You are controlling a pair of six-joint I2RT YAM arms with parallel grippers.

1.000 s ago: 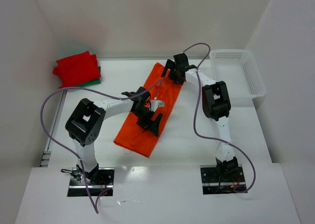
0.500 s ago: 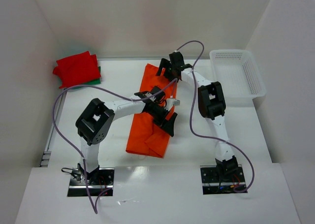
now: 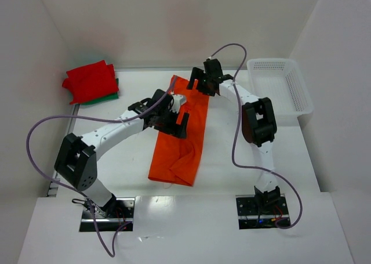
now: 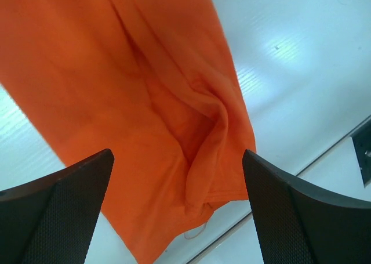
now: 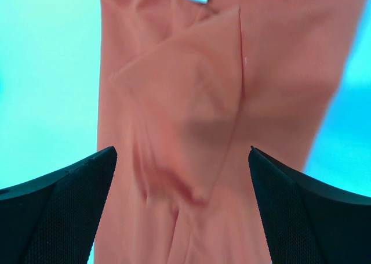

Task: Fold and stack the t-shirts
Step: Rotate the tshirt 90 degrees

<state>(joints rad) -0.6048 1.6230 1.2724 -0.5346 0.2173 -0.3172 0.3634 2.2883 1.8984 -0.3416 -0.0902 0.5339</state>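
Note:
An orange t-shirt [image 3: 185,133] lies as a long folded strip down the middle of the table, its near end rumpled. It fills the left wrist view [image 4: 145,101] and the right wrist view [image 5: 220,119]. My left gripper [image 3: 174,120] is open above the strip's middle, holding nothing. My right gripper [image 3: 200,84] is open over the strip's far end, holding nothing. A stack of folded shirts, red [image 3: 90,81] over green [image 3: 107,96], lies at the far left corner.
A white plastic basket [image 3: 281,90] stands at the far right. White walls enclose the table. Purple cables loop from both arms over the table. A metal rail [image 3: 58,180] runs along the left edge.
My left gripper let go of the shirt and moved a little back and left above the strip's middle. The shirt now lies straight. My right gripper shifted slightly.

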